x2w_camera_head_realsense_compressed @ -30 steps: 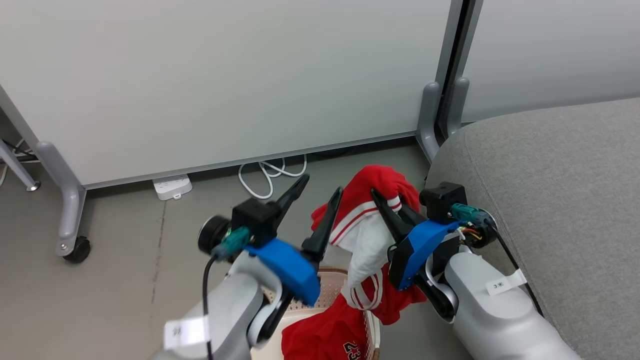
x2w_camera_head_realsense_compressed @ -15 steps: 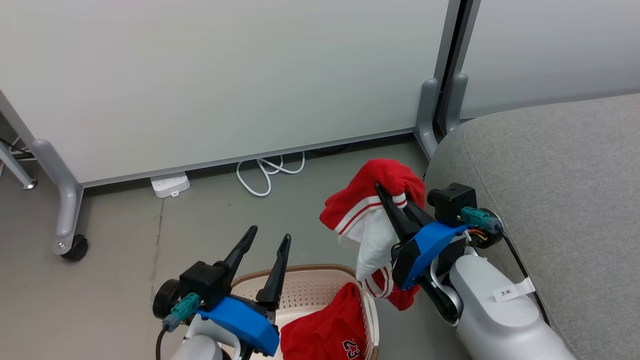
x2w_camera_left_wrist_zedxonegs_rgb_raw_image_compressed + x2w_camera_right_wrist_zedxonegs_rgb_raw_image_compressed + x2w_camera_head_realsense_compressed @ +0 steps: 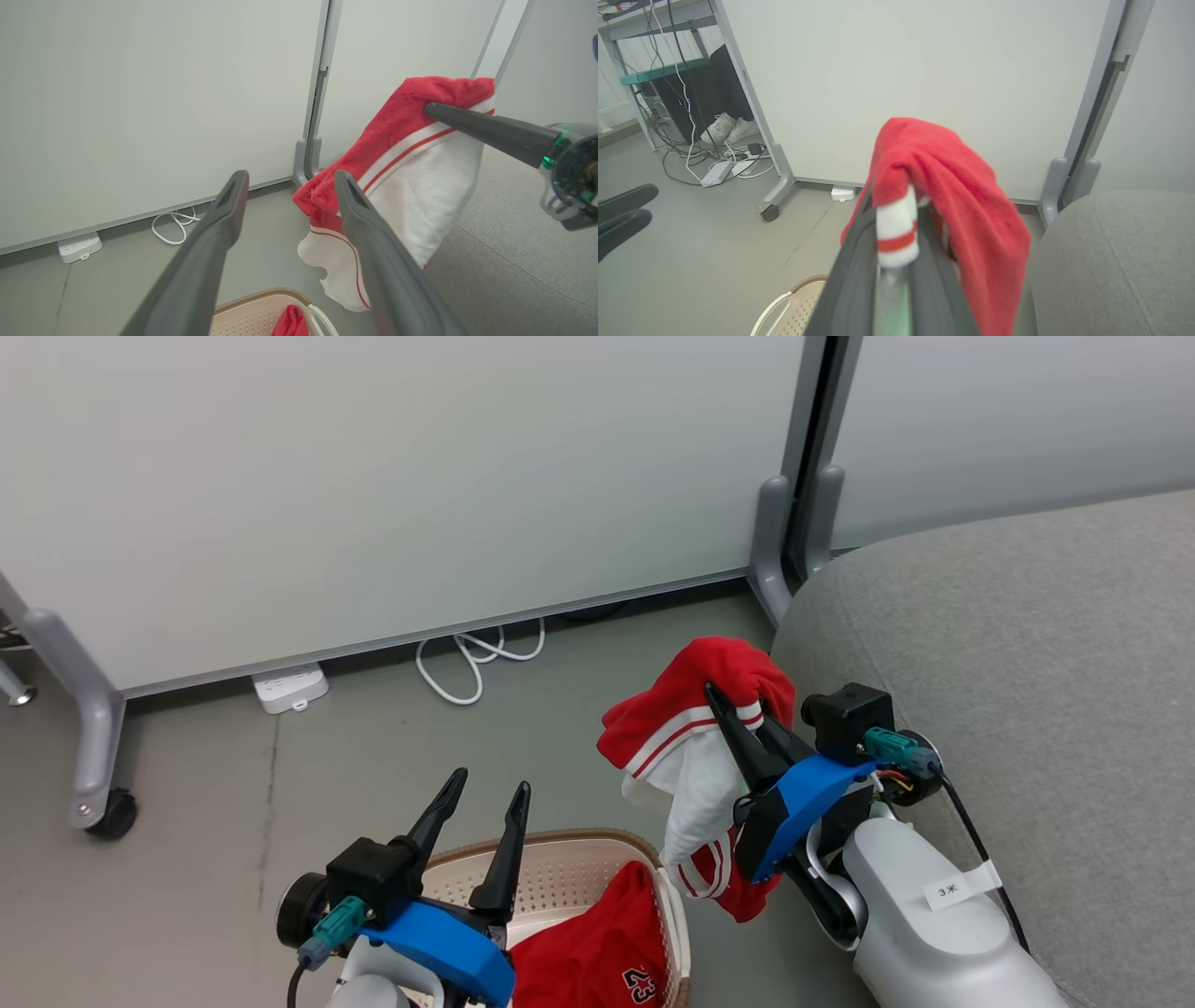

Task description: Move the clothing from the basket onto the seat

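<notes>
- Clothing-wise, one piece is out: the striped red garment [image 3: 695, 728] hangs from the right gripper [image 3: 738, 709], which is pinched shut on its white-and-red trim. It's just off the 9 o'clock edge of the seat [image 3: 1027, 663], not on it yet.
- What's changed: a second ago its tail dragged down into the basket [image 3: 560, 840], onto the "23" garment [image 3: 597, 952]. Now it dangles free, just past the basket's 3 o'clock rim.
- Meanwhile the left gripper [image 3: 491, 780] has backed off. It was up right beside the cloth, and now it's low at 7 o'clock over the basket, fingers apart, holding nothing.
- Everything has also slid a bit toward 9 o'clock in the head view. That's the head turning toward the seat, not stuff moving.
- The "23" garment sits in the basket at 6 o'clock, untouched.
- My read: piece one just needs a carry toward 3 o'clock and a drop, and the left gripper looks parked for piece two.
</notes>
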Tool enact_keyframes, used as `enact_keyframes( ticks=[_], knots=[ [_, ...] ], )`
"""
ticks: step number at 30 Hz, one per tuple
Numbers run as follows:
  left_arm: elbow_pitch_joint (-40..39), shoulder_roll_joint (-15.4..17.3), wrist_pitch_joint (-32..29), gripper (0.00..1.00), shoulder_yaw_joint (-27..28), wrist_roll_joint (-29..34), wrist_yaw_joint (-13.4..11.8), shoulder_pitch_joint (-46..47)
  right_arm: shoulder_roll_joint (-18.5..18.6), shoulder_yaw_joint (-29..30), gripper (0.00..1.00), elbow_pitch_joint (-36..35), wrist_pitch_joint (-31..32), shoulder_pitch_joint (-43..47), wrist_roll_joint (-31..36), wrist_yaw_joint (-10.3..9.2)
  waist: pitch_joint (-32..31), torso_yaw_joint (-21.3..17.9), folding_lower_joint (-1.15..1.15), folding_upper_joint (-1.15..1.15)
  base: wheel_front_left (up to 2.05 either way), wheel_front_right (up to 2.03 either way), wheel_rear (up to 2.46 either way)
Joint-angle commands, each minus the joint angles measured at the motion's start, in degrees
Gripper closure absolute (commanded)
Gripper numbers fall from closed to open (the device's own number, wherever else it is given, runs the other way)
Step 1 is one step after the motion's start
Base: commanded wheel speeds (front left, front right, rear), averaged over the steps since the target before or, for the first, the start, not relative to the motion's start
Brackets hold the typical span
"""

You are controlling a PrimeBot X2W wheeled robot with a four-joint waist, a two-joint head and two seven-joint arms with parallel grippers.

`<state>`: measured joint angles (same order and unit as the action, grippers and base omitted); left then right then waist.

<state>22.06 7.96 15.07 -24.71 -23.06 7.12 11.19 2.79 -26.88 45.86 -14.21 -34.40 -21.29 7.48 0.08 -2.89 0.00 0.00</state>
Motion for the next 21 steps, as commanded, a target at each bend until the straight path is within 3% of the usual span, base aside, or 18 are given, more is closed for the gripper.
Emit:
enact_keyframes(
  ticks=[1, 21],
  knots=[
    [0.09, -0.12, 0.15, 0.00, 0.32, 0.55, 0.39, -0.41, 0.19, 0.18, 1.00, -0.31, -0.01, 0.66, 0.02, 0.03, 0.08, -0.84, 0.00, 0.00, 0.00, 0.00, 0.00],
    [-0.82, 0.05, 0.15, 0.00, -1.75, -0.57, 0.37, 1.09, 0.19, 1.42, 1.00, -2.70, 1.14, 1.88, 1.78, 0.03, 1.63, -17.78, 0.00, 0.00, 0.00, 0.00, 0.00]
  ],
)
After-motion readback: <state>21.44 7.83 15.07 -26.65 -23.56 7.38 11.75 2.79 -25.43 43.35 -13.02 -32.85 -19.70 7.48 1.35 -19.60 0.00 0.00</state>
